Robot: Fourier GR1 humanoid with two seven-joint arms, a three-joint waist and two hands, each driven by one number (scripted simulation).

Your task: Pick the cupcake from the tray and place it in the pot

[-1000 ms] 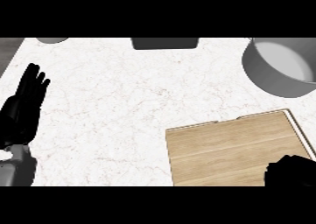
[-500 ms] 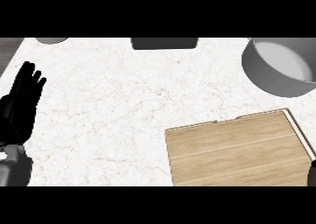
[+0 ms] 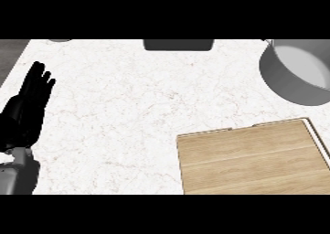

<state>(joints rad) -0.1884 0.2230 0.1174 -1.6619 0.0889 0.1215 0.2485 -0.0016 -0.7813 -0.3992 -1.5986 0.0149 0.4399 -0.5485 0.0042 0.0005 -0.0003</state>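
A wooden tray (image 3: 255, 160) lies at the lower right of the white marble counter; its visible top is bare and no cupcake shows anywhere. The grey pot (image 3: 303, 71) stands at the upper right, partly cut by the view's edge, its inside pale and empty where I can see it. My left hand (image 3: 27, 107) rests open at the left edge, fingers straight and pointing up, far from both tray and pot. My right hand is out of the view.
A dark rectangular object (image 3: 178, 44) sits at the counter's far edge, top centre. A small grey object (image 3: 59, 40) peeks in at the top left. The counter's left edge (image 3: 12, 64) borders a darker floor strip.
My right hand, seen shut at the tray's lower right corner a second ago, has slid out of the view past the right edge. The left hand has barely shifted.
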